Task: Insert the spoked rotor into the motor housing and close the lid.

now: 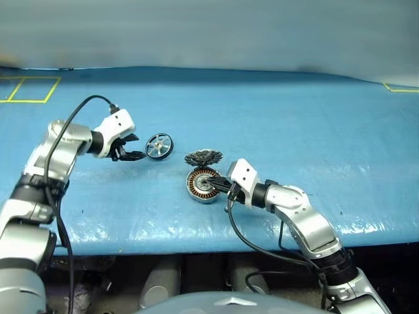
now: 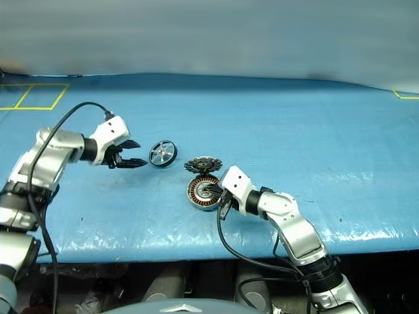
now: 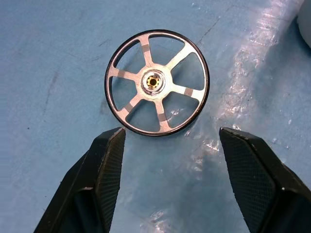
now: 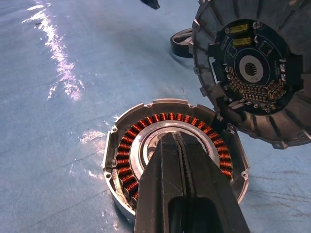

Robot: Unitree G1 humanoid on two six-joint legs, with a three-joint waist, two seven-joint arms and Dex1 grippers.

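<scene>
Hovering with jaws spread, the left gripper frames the spoked rotor while the right gripper rests pressed together over the open motor housing.

On the blue table, the rotor lies tilted just past the left fingertips, untouched, nothing held between them. From the housing, the rotor sits at about ten o'clock, a little apart. The lid stands swung up at the housing's twelve o'clock edge, joined there, its inner circuit face showing. The right fingers, closed tight with nothing between them, lie over the silver centre inside the copper windings.
</scene>
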